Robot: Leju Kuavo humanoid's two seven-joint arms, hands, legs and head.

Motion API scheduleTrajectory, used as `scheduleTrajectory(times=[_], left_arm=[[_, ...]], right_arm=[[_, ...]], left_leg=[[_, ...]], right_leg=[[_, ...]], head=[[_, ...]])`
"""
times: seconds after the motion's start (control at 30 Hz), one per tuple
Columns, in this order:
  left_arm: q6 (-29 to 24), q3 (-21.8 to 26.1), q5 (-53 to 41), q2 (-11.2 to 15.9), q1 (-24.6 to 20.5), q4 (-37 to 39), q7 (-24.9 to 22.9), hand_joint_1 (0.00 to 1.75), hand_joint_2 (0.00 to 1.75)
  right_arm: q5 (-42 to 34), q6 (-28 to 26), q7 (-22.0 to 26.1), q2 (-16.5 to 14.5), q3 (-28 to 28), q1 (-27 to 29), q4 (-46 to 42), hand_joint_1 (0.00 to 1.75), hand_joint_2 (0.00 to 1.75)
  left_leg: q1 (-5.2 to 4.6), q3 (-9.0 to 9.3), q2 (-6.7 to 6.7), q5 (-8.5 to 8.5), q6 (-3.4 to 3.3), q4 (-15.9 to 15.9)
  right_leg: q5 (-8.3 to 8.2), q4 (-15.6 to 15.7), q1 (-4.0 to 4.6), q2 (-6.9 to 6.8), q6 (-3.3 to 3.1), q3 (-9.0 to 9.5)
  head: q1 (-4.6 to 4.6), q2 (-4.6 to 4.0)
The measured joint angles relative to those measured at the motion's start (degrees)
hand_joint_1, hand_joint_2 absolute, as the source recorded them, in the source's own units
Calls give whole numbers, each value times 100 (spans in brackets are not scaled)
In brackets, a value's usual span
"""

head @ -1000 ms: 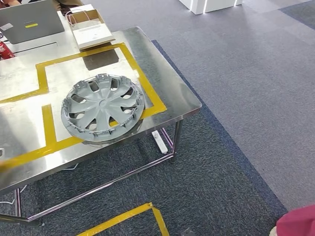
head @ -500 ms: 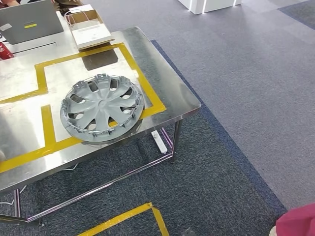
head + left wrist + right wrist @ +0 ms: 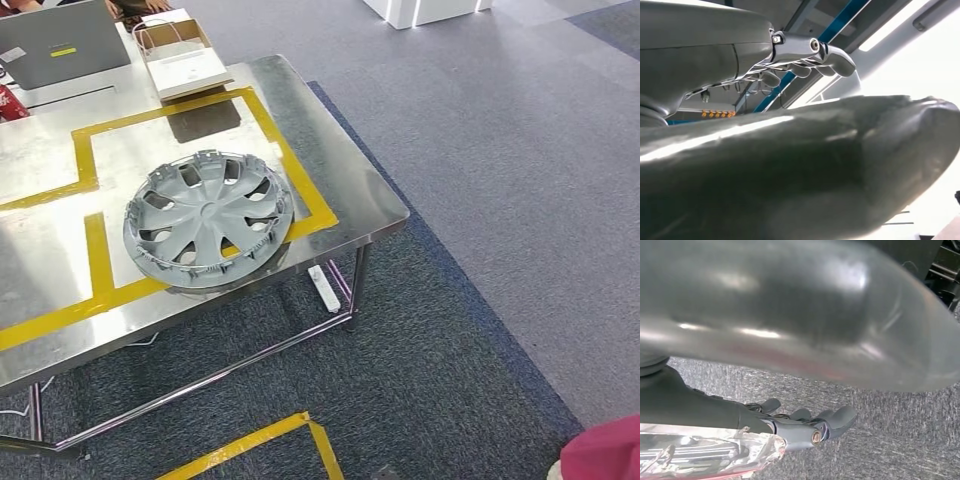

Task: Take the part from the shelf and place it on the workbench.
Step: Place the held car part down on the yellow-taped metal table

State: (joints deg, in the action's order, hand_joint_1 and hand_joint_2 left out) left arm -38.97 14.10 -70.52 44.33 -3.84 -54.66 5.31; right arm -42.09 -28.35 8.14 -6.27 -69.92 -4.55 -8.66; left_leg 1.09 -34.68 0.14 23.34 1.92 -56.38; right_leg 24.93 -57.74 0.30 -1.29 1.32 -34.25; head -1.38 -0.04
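Head view, taken from left to right: an open grey laptop (image 3: 64, 45) is seen at the far left corner of the steel workbench (image 3: 355, 190), a white box (image 3: 185, 65) lies beside it, and the part, a grey hubcap (image 3: 207, 218), is laid flat near the front edge, resting across the yellow tape (image 3: 290, 165) that marks a rectangle on the top. A white power strip (image 3: 324, 288) lies on the carpet under the table's right end, and a patch of red cloth (image 3: 600, 450) is seen at the lower right corner.

In the left wrist view the left hand (image 3: 806, 52) is seen against a ceiling, its fingers extended and slightly spread, nothing held. In the right wrist view the right hand (image 3: 810, 422) is seen over grey carpet, fingers likewise extended and empty.

The hubcap is judged to be already delivered, so the step in hand is taken to be the withdrawal. It would be done well if both arms were kept clear of the table edge and the hubcap were left undisturbed. Its rim overlaps the tape slightly; whether that matters cannot be told.
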Motion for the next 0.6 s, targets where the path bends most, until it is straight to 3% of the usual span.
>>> scheduleTrajectory(times=[0.27,0.6], left_arm=[[130,515,-214,-152,354,-472,138,0,0],[177,581,-396,-258,362,-599,260,0,0]], right_arm=[[11,-1,-7,0,0,0,0,0,0],[9,1,6,0,0,0,0,0,0]], left_leg=[[0,0,-1,0,0,0],[0,0,-2,-1,0,0]], right_leg=[[0,0,0,-3,0,2],[-1,0,0,-3,0,2]], head=[[-1,-1],[-1,-1]])
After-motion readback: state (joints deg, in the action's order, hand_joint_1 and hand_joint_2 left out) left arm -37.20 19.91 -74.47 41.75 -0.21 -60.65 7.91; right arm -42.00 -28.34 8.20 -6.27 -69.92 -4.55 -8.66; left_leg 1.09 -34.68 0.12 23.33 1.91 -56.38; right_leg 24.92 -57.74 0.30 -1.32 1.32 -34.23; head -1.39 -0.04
